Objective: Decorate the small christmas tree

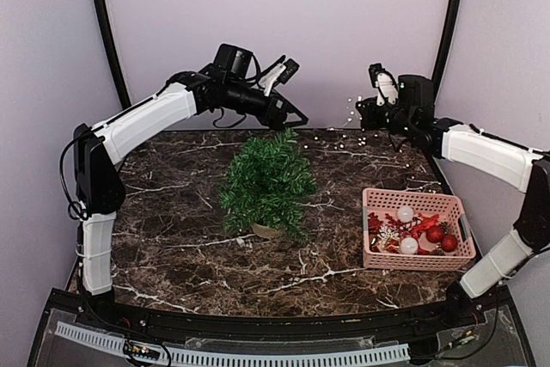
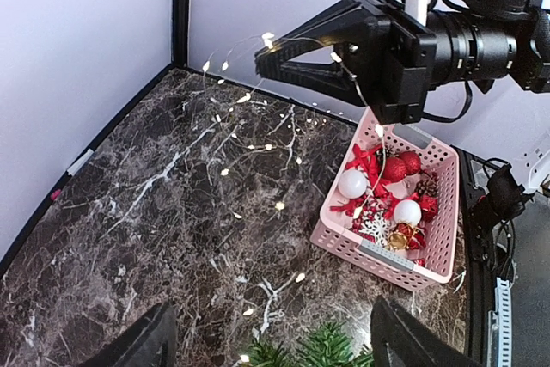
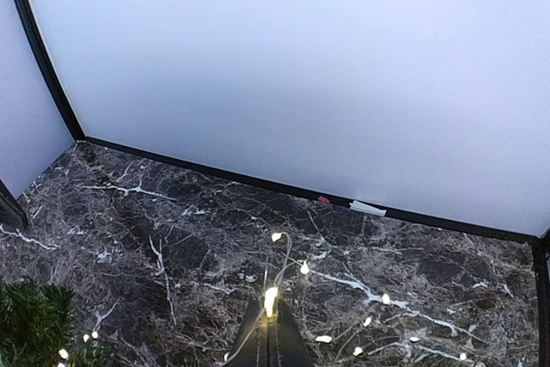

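Holding the light string (image 3: 303,268) above the counter (image 1: 172,238) | right pincer (image 3: 271,324) pinched shut on its wire; left pincer (image 1: 296,122) spread wide, empty | small christmas tree (image 1: 266,182) upright mid-counter, below the left pincer | risk, I judge: wire snags branches, my pull topples tree.
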Controlling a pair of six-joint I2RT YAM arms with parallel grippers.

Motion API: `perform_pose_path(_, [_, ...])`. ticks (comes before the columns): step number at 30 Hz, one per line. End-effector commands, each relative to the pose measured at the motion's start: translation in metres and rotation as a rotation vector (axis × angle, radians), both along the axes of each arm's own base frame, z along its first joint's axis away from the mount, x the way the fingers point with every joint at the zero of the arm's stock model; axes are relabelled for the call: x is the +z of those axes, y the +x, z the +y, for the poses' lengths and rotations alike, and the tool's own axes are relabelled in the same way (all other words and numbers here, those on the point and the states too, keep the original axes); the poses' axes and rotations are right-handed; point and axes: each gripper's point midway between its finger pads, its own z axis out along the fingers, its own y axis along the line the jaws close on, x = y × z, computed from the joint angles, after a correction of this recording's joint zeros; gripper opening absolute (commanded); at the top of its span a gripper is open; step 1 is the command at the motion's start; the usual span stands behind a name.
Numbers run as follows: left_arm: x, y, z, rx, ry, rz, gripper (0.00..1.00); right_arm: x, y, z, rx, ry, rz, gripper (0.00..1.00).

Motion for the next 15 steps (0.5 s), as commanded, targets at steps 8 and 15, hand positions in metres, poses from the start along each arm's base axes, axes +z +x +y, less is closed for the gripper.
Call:
perform_pose_path(8, [0.038, -0.020, -0.006, -0.134, -0.103, -0.070, 0.85, 0.021, 0.036, 0.065, 0.044, -0.025, -0.021, 0.00])
perform_pose_path(15, [0.035, -0.017, -0.012, -0.162, -0.117, -0.100, 0.91, 0.027, 0.041, 0.093, 0.080, -0.042, -0.025, 0.00])
